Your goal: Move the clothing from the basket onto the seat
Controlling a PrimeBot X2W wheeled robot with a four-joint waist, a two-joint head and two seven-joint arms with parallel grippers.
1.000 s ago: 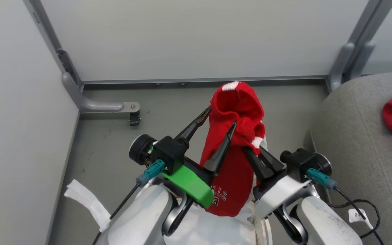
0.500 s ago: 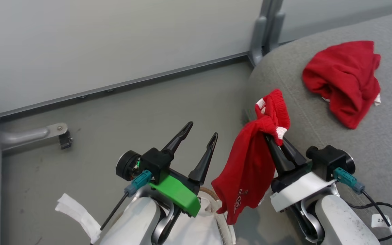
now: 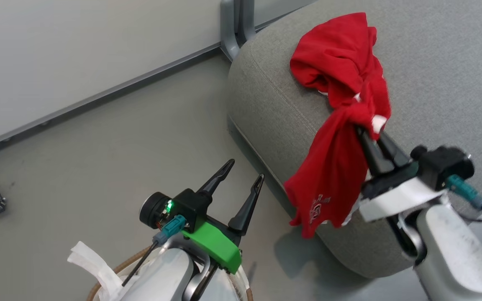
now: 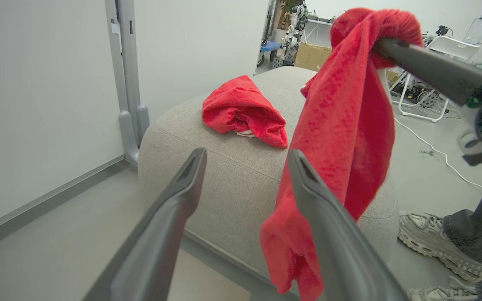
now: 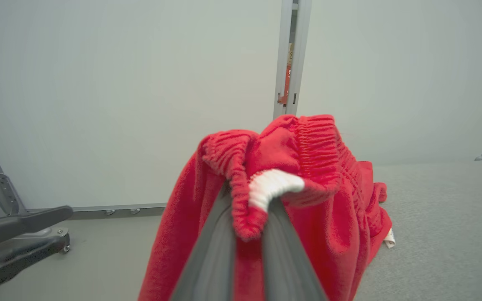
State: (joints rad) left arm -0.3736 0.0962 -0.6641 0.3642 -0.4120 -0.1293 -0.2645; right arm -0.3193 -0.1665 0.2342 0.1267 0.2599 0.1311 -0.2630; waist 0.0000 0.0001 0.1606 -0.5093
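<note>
Head view: I logged the right gripper (image 3: 368, 131) clamped on a bunched fold of the red jersey (image 3: 333, 175), long axis hanging straight down at the near edge of the seat (image 3: 274, 104); cushion top lay beyond the jaws, a second garment (image 3: 333, 54) on it. Left gripper (image 3: 246, 168) gaped wide, empty, near the basket (image 3: 113, 269). Left wrist view: jersey hung right of those fingers (image 4: 324, 217). Right wrist view: jaws nearly touching around ribbed hem.

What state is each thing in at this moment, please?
left hand, open and empty
right hand, shut on the jersey
jersey, bunched at the top and hanging from the right hand by the sofa's edge
other garment, lying crumpled on the sofa
sofa, bearing the other garment
</note>
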